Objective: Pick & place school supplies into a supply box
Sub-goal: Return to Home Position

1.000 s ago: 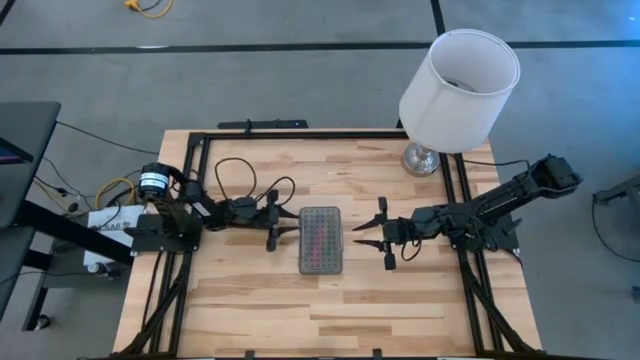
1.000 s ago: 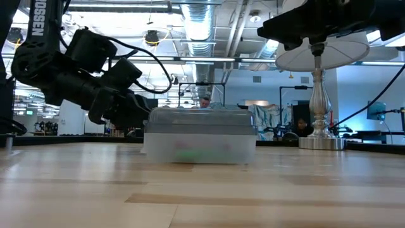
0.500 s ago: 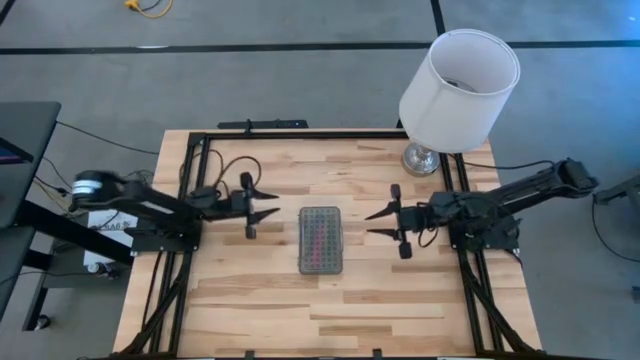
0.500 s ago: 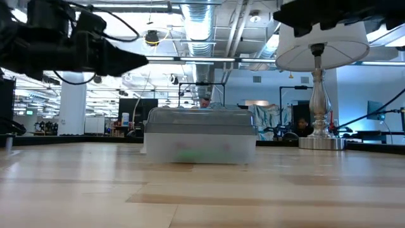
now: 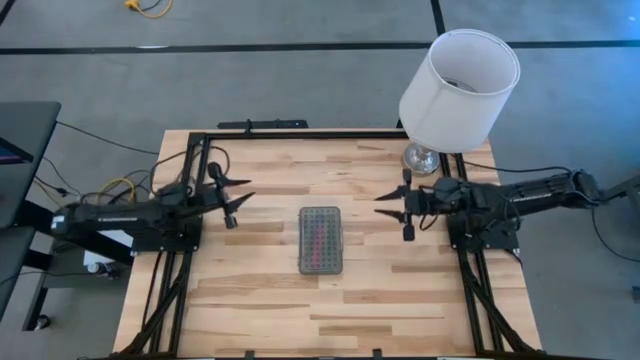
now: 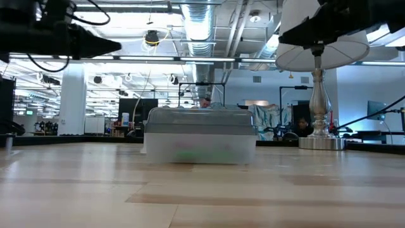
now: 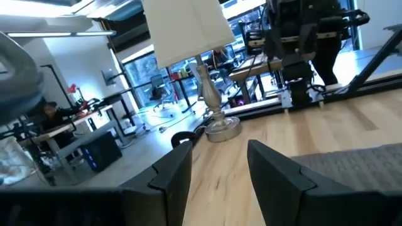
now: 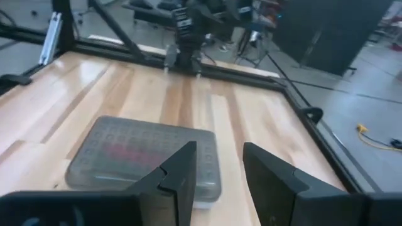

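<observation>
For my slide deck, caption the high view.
Closed supply box; left pincer and right pincer open, well clear of it.

Supply box (image 5: 320, 240), between the parted jaws of the black left gripper (image 5: 240, 195) and black right gripper (image 5: 386, 205): translucent grey lid with a dimpled grid, pink and green showing through; table (image 5: 260, 300) pale banded wood; lamp (image 5: 458, 88) white-shaded, silver-footed.

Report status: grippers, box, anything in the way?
Left gripper open, empty, raised left of box. Right gripper open, empty, raised right of box. Supply box lid shut, mid-table, neither gripper touching. Lamp at corner near right arm, apart from box.
</observation>
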Available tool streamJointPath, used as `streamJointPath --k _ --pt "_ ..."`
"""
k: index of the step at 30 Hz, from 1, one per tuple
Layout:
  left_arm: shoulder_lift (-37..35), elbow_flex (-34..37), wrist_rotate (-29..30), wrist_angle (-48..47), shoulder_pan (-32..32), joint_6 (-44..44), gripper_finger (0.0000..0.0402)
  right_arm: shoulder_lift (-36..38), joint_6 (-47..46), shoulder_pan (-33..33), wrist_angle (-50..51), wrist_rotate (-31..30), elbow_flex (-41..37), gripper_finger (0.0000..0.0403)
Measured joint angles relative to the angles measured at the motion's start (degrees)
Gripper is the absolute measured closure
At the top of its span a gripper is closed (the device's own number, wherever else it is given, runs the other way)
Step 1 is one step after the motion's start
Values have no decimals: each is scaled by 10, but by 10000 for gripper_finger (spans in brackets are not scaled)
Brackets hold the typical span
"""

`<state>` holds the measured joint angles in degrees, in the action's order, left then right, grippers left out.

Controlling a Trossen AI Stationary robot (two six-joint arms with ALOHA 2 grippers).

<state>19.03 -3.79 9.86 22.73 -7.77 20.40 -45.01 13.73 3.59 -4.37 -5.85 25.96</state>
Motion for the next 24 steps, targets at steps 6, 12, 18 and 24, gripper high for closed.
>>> streamJointPath --k 6,12,18,24 --pt "-175 0 -12 -188 0 -21 251 20 13 -29 0 61 0 276" --pt "-172 1 -36 -218 1 -49 251 30 32 -44 -128 66 -65 276" --pt "-171 30 -41 -177 9 -82 251 66 -4 -81 -224 64 -158 276" --pt "-172 32 -28 -163 31 -77 251 108 -13 -75 -269 63 -210 276"
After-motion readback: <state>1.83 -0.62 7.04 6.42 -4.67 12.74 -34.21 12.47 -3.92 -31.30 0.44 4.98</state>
